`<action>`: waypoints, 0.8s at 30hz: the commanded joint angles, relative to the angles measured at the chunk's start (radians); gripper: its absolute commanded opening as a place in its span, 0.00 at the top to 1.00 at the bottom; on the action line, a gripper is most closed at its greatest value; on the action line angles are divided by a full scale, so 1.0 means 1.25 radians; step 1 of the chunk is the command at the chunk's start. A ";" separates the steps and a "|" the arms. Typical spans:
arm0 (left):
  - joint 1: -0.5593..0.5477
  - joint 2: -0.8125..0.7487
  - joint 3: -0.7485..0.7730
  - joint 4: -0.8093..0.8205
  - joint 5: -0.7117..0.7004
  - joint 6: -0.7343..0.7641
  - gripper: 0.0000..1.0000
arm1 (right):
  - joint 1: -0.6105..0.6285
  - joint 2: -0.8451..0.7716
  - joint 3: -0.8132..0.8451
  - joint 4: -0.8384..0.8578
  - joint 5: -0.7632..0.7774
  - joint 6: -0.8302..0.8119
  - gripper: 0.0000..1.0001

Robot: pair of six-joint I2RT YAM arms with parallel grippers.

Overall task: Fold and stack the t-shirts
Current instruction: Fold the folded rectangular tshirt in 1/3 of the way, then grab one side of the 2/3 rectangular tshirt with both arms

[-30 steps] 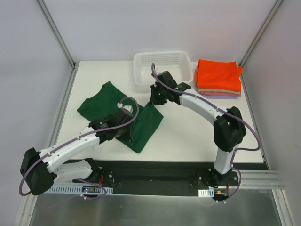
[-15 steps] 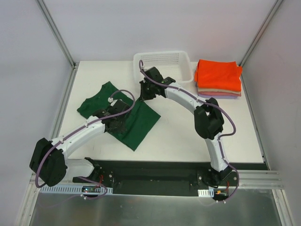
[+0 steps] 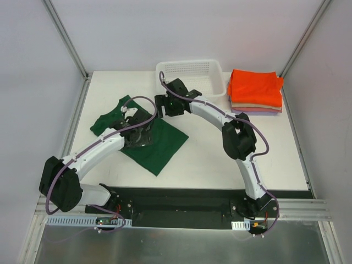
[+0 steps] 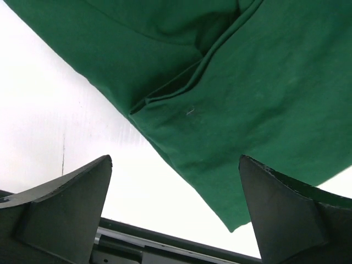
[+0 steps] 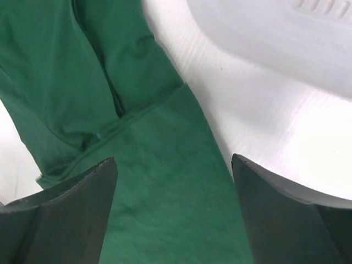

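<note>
Left of the basket (image 3: pixel 190 62) and nearer, one green shirt (image 3: pixel 159 147) lies partly spread, the left gripper (image 4: pixel 175 165) and right gripper (image 5: pixel 173 165) both splayed wide over it, holding nothing. Folding looks barely begun; next, each must pinch a shirt edge. Right of the basket, three folded shirts (image 3: pixel 256 88) sit stacked.

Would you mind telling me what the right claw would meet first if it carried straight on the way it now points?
Most likely the dark green t-shirt: in the wrist view its cloth fills the gap ahead of the open right claw, the white basket off to the side. The depth is unclear.
</note>
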 commanded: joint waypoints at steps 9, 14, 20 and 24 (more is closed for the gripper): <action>-0.199 -0.071 -0.062 0.150 0.208 0.142 0.01 | -0.033 -0.371 -0.498 0.093 0.006 0.067 0.04; -0.230 0.031 -0.110 0.193 0.307 0.147 0.14 | -0.083 -0.402 -0.627 0.179 -0.055 0.141 0.04; -0.273 0.101 -0.120 0.197 0.304 0.137 0.35 | -0.089 -0.374 -0.631 0.186 -0.056 0.144 0.04; -0.297 0.113 -0.121 0.195 0.286 0.135 0.43 | -0.091 -0.356 -0.626 0.201 -0.056 0.159 0.02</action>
